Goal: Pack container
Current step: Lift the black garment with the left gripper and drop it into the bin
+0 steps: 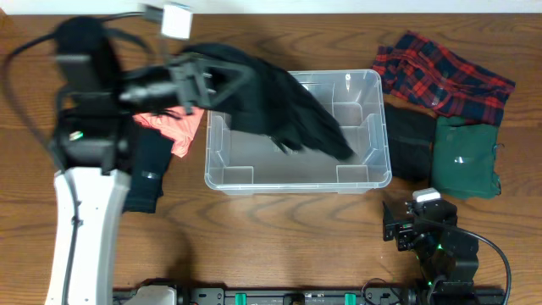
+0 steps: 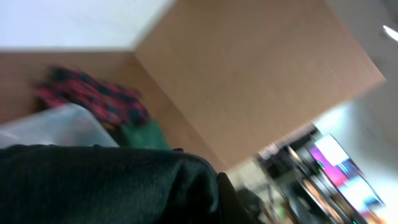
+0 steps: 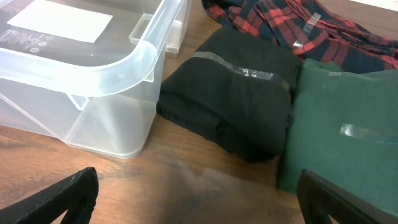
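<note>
Clear glossy plastic container [image 1: 296, 181], matt black cloth [image 1: 279, 106], smooth wood-grain table [image 1: 254, 246], soft plaid fabric [image 1: 445, 76]

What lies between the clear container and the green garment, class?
A folded black garment lies between the container and the green garment. Both the overhead and right wrist views show it.

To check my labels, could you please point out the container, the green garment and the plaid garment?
container [image 1: 296, 180]: overhead view, on its front wall.
green garment [image 1: 464, 161]: overhead view, middle of the folded top.
plaid garment [image 1: 445, 78]: overhead view, middle of the cloth.
</note>
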Controlling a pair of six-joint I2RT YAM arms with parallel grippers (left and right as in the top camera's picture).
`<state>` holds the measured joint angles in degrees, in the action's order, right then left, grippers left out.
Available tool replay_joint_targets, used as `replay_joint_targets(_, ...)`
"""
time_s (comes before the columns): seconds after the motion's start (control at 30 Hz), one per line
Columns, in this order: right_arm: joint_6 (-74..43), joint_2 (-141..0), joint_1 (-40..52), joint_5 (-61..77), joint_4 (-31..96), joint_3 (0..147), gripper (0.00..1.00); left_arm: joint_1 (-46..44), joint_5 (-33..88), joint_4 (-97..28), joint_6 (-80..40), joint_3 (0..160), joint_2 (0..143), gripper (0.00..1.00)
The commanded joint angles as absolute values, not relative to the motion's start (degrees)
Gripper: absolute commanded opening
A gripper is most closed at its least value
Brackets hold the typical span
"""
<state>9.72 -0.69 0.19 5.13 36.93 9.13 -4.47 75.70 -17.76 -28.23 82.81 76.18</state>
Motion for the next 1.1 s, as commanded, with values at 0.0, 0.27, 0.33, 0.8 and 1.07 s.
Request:
replay_joint_targets(0.0,10.17,-0.34,-0.03,4.73,36.88,8.91,0.99,-9.76,78.02,-16.60,-25.08,83.77,78.72,0.06)
replay_joint_targets(0.27,10.17,-0.34,-0.03,4.73,36.88,8.91,0.99,-18.28,77.95,-16.58,-16.97,83.77,86.26,0.06)
replay_joint_targets(0.33,10.17,-0.34,-0.03,4.73,36.88,8.91,0.99,-19.51,76.77,-16.58,-14.50,83.77,88.12,0.06)
replay_joint_targets(0.8,10.17,-0.34,-0.03,4.73,36.88,8.91,0.99,-24.18,61.36,-16.23,2.15,83.77,93.38,0.06)
replay_joint_targets(1.07,10.17,-0.34,-0.03,4.75,36.88,8.91,0.99,-24.18,61.21,-7.95,-1.87,83.77,93.38,0.06)
